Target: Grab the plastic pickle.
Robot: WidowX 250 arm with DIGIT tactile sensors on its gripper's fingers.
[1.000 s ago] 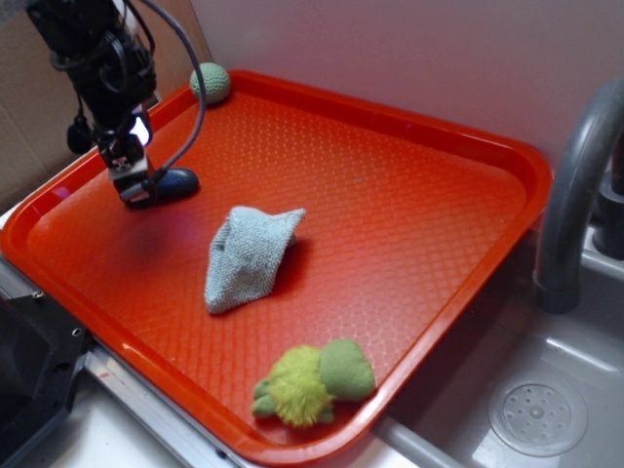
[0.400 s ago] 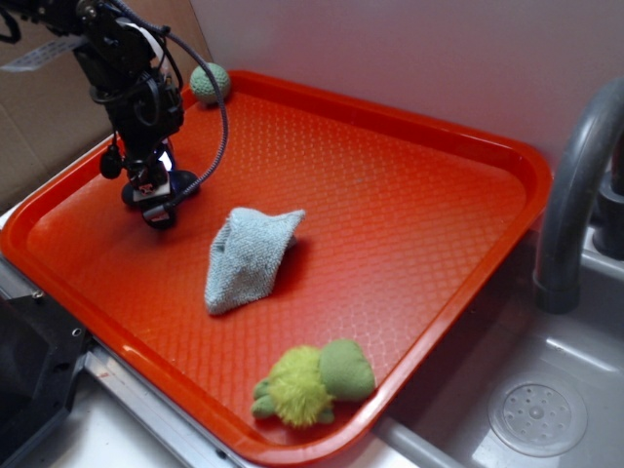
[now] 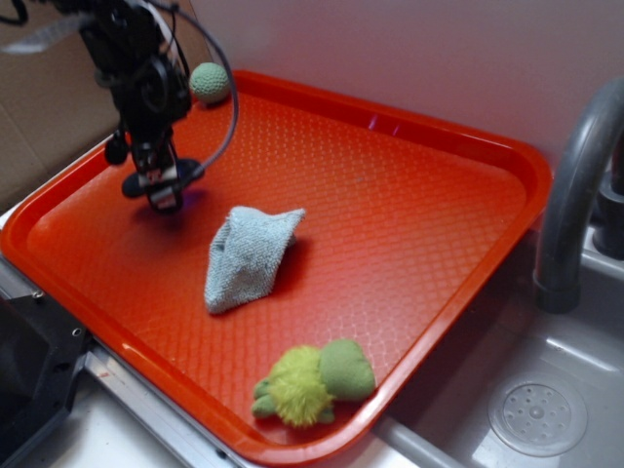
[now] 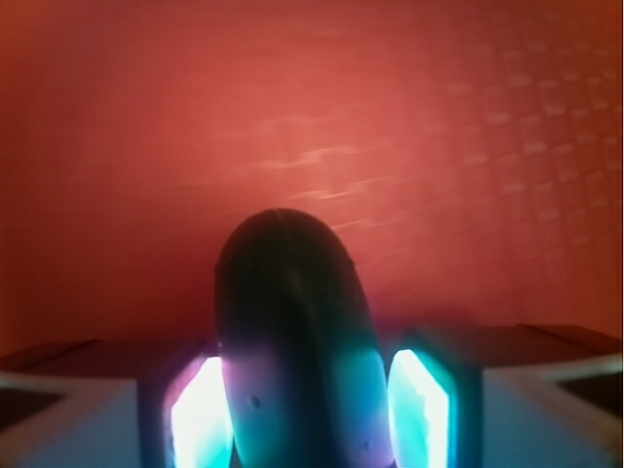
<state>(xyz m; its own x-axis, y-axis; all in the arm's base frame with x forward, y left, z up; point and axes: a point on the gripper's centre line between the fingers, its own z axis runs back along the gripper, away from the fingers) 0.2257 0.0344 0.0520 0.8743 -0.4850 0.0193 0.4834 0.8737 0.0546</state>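
The plastic pickle (image 3: 188,172) is a dark, smooth capsule held crosswise in my gripper (image 3: 164,190) over the back-left part of the red tray (image 3: 409,127). Its two ends stick out on either side of the fingers, and a shadow lies on the tray just below it. In the wrist view the pickle (image 4: 292,322) fills the gap of my gripper (image 4: 310,409). The glowing pads (image 4: 200,414) press against it on both sides, so the gripper is shut on it.
A grey-blue cloth (image 3: 249,255) lies crumpled mid-tray, to the right of the gripper. A green knitted ball (image 3: 210,83) sits at the back-left rim, and a yellow-green plush toy (image 3: 312,382) at the front edge. A grey faucet (image 3: 575,185) and sink drain (image 3: 536,417) are to the right.
The gripper moved from beside the pickle's left end to over it and shut on it. The pickle now sits crosswise in the fingers, slightly raised.
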